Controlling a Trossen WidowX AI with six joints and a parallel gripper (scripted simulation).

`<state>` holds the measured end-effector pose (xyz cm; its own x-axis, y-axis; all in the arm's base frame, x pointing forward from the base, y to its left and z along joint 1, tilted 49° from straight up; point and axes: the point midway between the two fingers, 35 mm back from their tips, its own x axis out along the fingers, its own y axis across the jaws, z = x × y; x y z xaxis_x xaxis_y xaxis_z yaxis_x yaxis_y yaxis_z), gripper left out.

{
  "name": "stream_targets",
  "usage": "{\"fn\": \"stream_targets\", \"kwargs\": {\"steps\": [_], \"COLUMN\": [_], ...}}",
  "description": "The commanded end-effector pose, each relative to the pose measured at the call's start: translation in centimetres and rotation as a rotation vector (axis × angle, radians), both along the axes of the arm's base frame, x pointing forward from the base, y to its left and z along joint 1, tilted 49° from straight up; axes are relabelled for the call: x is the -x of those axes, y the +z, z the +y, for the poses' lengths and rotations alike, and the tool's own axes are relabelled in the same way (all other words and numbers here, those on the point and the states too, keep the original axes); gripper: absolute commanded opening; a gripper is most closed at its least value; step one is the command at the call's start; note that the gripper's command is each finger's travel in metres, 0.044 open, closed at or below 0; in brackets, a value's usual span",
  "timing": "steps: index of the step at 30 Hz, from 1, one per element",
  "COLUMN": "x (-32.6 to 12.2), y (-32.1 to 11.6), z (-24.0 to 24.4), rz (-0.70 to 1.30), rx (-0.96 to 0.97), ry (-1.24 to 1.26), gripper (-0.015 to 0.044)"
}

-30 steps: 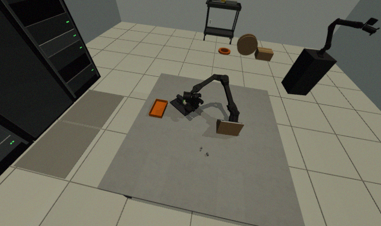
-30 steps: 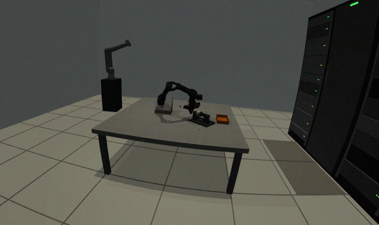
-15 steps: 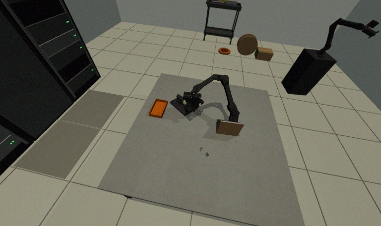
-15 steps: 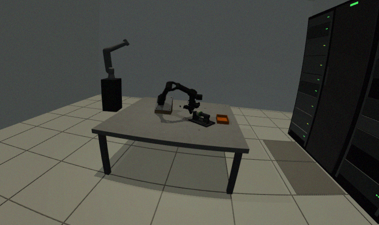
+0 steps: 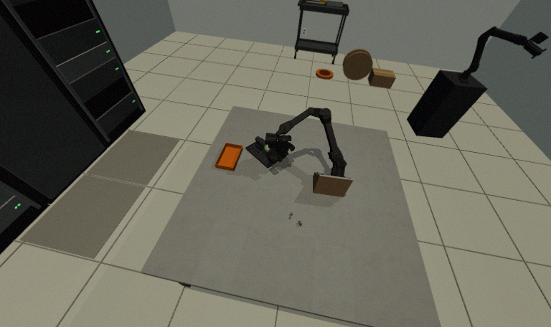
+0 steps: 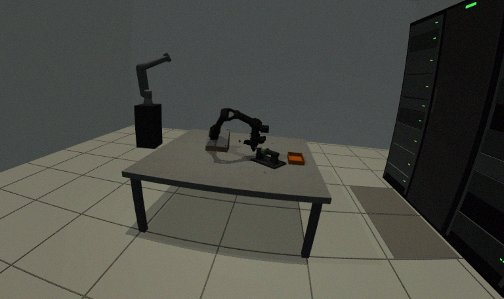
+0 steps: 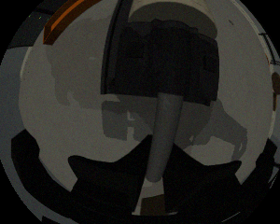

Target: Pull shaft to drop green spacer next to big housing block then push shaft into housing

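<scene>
Has, in the top view, an orange tray [image 5: 229, 157] [image 6: 296, 159] [image 7: 67, 19] at left on the worktop [image 5: 260, 234] [image 6: 222, 177], then a dark stand [image 5: 252, 148] [image 6: 273, 165] with a green ring [image 5: 266, 147] [image 6: 264, 150]. Clamps the rod [image 7: 168, 128] outside the block [image 7: 161, 65] in narrowly parted fingers. Runs lengthwise from block to fingers, near-upright in the wrist view.
</scene>
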<state>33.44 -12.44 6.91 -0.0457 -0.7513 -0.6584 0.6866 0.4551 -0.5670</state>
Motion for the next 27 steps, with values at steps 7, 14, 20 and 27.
{"fn": "stream_targets", "kwargs": {"steps": [7,14,20,27], "x": [0.12,0.17,0.21,0.27], "y": [-0.09,-0.12,-0.16,-0.19], "z": [0.1,0.13,0.16,0.2], "rz": [-0.001,-0.001,-0.001,-0.001], "rx": [-0.003,-0.003,-0.003,-0.003], "ry": [-0.002,-0.002,-0.002,-0.002], "gripper": [0.0,0.0,0.0,0.0]}}
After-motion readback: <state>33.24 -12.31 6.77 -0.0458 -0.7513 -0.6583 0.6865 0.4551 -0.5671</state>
